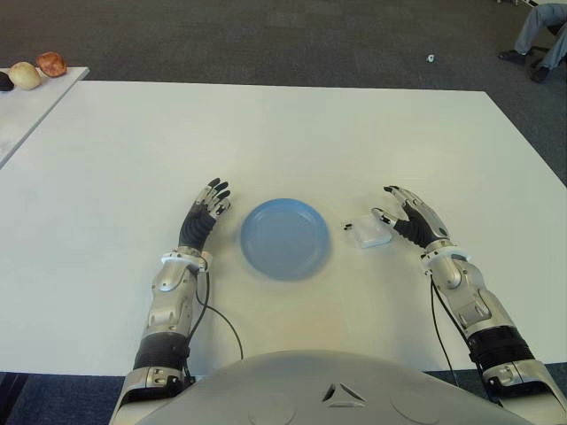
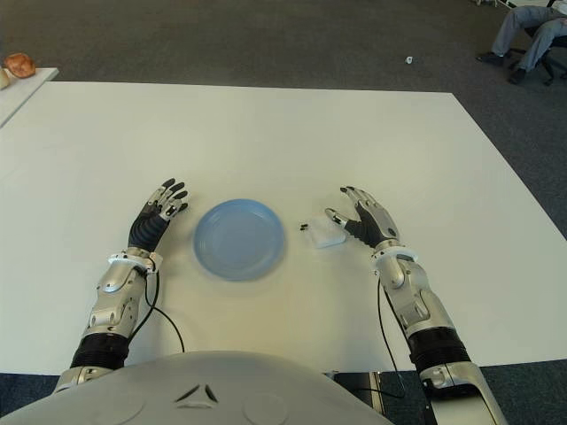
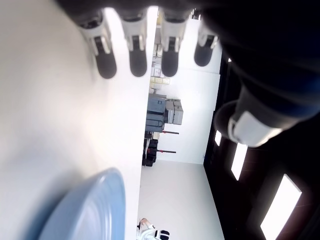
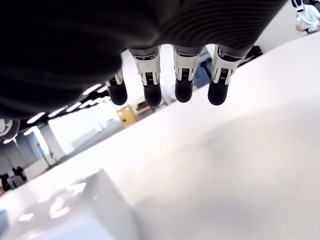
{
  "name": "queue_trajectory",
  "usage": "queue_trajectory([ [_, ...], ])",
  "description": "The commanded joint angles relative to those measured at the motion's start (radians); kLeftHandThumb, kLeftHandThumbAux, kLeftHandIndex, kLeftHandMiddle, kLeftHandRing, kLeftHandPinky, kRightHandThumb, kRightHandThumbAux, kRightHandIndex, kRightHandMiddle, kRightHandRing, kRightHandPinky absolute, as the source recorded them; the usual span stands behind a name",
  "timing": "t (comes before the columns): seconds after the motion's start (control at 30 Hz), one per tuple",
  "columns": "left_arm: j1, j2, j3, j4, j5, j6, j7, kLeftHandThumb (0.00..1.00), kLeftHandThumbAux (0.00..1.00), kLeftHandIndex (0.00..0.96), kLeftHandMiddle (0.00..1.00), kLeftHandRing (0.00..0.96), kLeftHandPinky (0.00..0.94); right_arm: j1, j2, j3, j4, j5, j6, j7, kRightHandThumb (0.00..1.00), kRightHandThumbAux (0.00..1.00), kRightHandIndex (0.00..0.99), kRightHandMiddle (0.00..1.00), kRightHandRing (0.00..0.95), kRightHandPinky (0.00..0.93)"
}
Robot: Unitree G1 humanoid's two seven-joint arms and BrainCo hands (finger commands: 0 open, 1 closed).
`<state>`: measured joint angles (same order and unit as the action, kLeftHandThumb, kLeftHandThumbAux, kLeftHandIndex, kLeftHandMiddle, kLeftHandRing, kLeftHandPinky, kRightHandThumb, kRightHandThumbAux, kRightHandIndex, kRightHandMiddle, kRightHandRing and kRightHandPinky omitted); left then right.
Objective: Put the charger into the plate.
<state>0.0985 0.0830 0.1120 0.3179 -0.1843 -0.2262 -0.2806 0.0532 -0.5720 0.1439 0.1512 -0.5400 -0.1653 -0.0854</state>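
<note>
A small white charger (image 1: 369, 233) lies on the white table (image 1: 283, 133), just right of the round blue plate (image 1: 285, 237). My right hand (image 1: 407, 217) is right beside the charger, on its right, fingers spread and holding nothing; its thumb (image 1: 384, 218) reaches close to the charger. The right wrist view shows the straight fingers (image 4: 183, 82) above the table and the charger (image 4: 75, 210) near the palm. My left hand (image 1: 205, 212) shows left of the plate, fingers extended. The plate's rim (image 3: 90, 210) appears in the left wrist view.
A second table (image 1: 27, 102) at the far left carries round food items (image 1: 37, 71). A seated person's legs (image 1: 536, 40) show at the far right on the dark carpet, with a small white object (image 1: 431, 58) on the floor.
</note>
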Motion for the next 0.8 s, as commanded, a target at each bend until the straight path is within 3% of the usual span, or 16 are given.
queue_trajectory([
  [0.03,0.013,-0.002,0.000,0.031,0.010,0.033,0.017,0.000,0.577,0.060,0.125,0.119,0.139,0.034,0.012,0.002,-0.112,0.002,-0.026,0.023,0.221,0.146,0.000,0.000,0.000,0.000],
  [0.2,0.011,-0.005,-0.002,0.037,0.015,0.028,0.023,0.000,0.585,0.066,0.132,0.126,0.141,0.062,0.013,0.020,-0.176,-0.047,-0.052,0.011,0.236,0.137,0.000,0.000,0.000,0.000],
  [0.43,0.014,-0.008,-0.009,0.030,0.024,0.031,0.035,0.000,0.588,0.071,0.139,0.133,0.137,0.063,0.002,0.017,-0.169,-0.059,-0.101,0.018,0.262,0.122,0.000,0.000,0.000,0.000],
  [0.8,0.023,-0.002,-0.017,0.015,0.030,0.053,0.041,0.000,0.587,0.068,0.136,0.132,0.139,0.061,0.006,0.035,-0.207,-0.097,-0.087,0.067,0.276,0.101,0.000,0.000,0.000,0.000],
])
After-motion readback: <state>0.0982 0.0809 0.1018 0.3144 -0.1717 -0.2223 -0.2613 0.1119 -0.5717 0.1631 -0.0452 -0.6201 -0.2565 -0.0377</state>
